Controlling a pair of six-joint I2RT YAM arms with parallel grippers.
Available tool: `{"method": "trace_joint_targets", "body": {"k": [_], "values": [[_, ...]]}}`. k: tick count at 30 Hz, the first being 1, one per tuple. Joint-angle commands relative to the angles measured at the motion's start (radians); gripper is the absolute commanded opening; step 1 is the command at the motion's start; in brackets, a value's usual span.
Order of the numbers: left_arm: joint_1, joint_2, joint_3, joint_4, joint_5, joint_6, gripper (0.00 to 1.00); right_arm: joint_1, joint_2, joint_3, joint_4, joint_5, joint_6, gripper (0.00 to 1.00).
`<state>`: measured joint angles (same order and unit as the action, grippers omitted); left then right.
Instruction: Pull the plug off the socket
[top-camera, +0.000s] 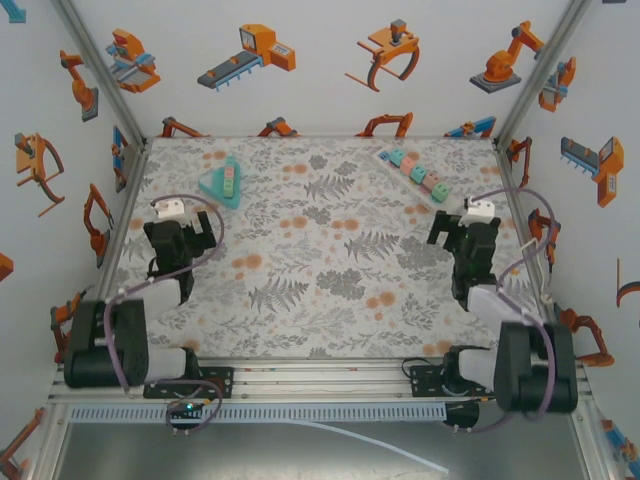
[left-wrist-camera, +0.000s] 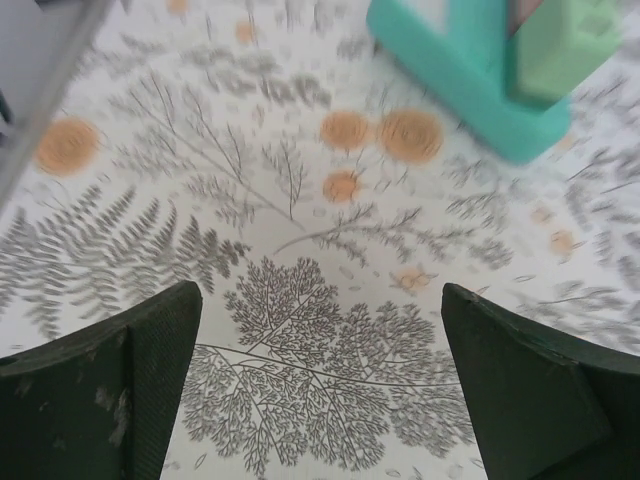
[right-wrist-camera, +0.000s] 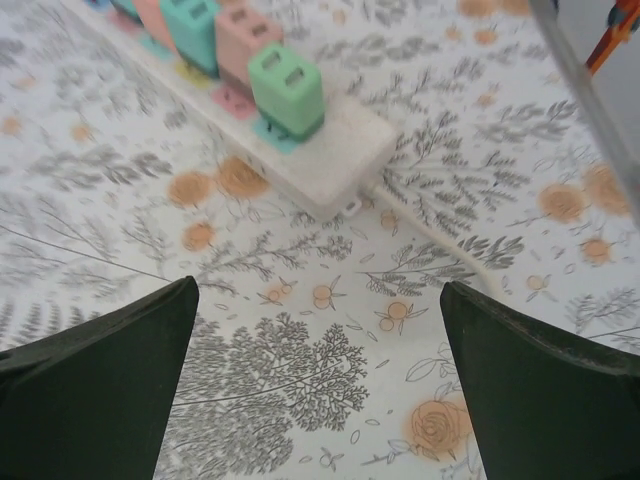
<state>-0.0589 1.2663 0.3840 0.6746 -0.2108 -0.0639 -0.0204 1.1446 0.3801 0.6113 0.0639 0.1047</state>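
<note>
Aiming the empty, wide-open right claw (right-wrist-camera: 318, 290), we want it squarely astride the green plug (right-wrist-camera: 287, 90) before pulling straight off the power strip (right-wrist-camera: 335, 155); left claw (left-wrist-camera: 320, 290) gapes empty too.

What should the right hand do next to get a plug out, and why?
Probably ease the right hand forward over the green plug: the hand stands open and empty, short of it, and that plug sits nearest, at the end of the white power strip.
</note>
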Motion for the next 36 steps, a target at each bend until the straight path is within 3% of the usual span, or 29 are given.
{"method": "trace_joint_targets", "body": {"k": [1,3,5,9,13,18,20,22,24,28,36], "values": [[-0.044,-0.184,0.036,-0.186,-0.057,-0.049,0.97,0.021,-0.088,0.122,-0.262,-0.041,0.089,0.98],[-0.076,-0.273,0.084,-0.307,-0.032,-0.099,0.97,0.03,-0.074,0.236,-0.423,-0.085,0.137,0.97],[-0.104,-0.329,0.144,-0.396,0.075,-0.117,0.97,0.051,-0.011,0.373,-0.574,-0.112,0.162,0.96],[-0.22,-0.357,0.262,-0.483,0.236,-0.171,0.97,0.102,0.225,0.703,-0.853,-0.092,0.199,0.93],[-0.393,-0.319,0.338,-0.503,0.374,-0.175,0.97,0.122,0.546,1.169,-1.207,-0.09,0.178,0.93],[-0.577,-0.268,0.385,-0.53,0.383,-0.138,0.97,0.121,0.98,1.836,-1.627,-0.022,0.015,0.95],[-0.621,-0.256,0.394,-0.533,0.364,-0.123,0.97,0.12,1.172,2.177,-1.803,-0.005,0.025,0.95],[-0.649,-0.249,0.403,-0.544,0.349,-0.103,0.97,0.12,1.297,2.384,-1.849,-0.018,0.055,0.96],[-0.662,-0.242,0.415,-0.562,0.339,-0.086,0.97,0.114,1.31,2.365,-1.758,-0.079,0.14,0.96],[-0.669,-0.242,0.417,-0.573,0.316,-0.062,0.97,0.113,1.256,2.121,-1.457,-0.103,0.302,0.92],[-0.668,-0.292,0.376,-0.561,0.286,-0.059,0.97,0.118,1.422,2.251,-1.431,-0.123,0.363,0.9]]}}
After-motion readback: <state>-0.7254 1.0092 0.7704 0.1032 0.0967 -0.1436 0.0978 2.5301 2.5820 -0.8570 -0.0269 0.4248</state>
